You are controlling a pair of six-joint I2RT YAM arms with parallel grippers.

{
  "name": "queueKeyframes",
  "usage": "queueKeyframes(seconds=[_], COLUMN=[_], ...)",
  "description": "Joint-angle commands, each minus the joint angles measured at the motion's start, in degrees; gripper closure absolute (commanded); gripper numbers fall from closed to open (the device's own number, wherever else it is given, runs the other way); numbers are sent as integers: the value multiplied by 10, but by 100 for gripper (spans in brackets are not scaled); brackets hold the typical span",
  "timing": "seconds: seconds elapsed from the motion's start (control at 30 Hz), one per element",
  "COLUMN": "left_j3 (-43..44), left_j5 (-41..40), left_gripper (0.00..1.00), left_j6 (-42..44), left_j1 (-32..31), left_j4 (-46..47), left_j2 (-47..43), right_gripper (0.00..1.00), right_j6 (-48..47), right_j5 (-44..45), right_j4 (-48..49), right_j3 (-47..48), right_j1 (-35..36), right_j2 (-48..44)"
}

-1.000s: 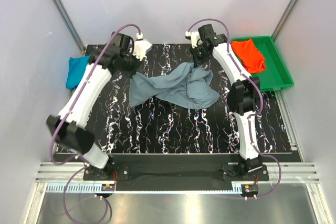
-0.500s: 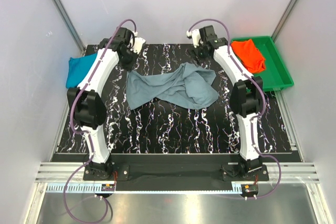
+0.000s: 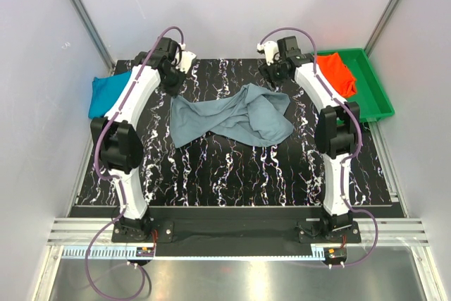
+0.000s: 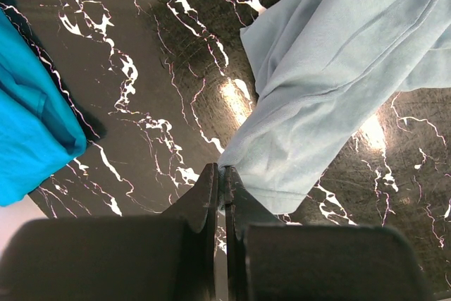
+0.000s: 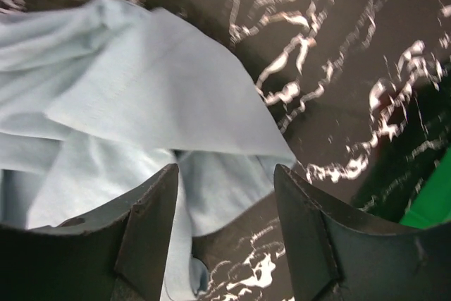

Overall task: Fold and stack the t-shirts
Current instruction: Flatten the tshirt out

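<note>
While the grey shirt (image 3: pixel 232 121) lies crumpled, the left gripper (image 4: pixel 220 173) has fingers pressed together on its corner; the right gripper (image 5: pixel 225 173) is spread above.

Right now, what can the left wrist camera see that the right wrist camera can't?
Only the left wrist camera shows the teal-blue shirt, off at the edge of the picture, and the left gripper, which is shut. Only the right wrist camera shows a corner of the green tray and the right gripper, which is open. Both show the crumpled grey-blue shirt lying on the black marbled table.
</note>
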Motion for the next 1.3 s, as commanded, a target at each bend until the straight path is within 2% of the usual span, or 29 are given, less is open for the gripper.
queueKeyframes(seconds=[0.0,0.33,0.53,0.63,0.73,0.77,0.83,0.97,1.27], left_j3=[3,-1,4,1,-3,-4,-7,-11,-13], left_j5=[0,0,1,0,0,-1,-2,-3,-4], left_gripper=[100,100,100,100,100,100,100,100,100], left_j6=[-5,-6,-9,-9,-8,-7,-7,-6,-2], left_j1=[2,1,1,0,-1,-1,-3,-6,-7], left_j4=[8,8,11,10,11,10,10,11,13], left_j2=[-20,-25,-22,-23,-24,-24,-25,-27,-31], right_gripper=[36,34,34,42,64,81,94,99,99], right_j6=[-12,-28,-33,-34,-31,-29,-21,-3,10], right_j5=[-70,-153,-108,-84,-73,-71,-68,-62,-40], right_j4=[3,-41,-34,-33,-41,-39,-33,-19,12], right_j3=[51,68,83,111,144,151,162,177,201], right_j1=[6,14,17,17,17,17,17,17,17], right_j2=[16,44,72,99,131,141,145,134,80])
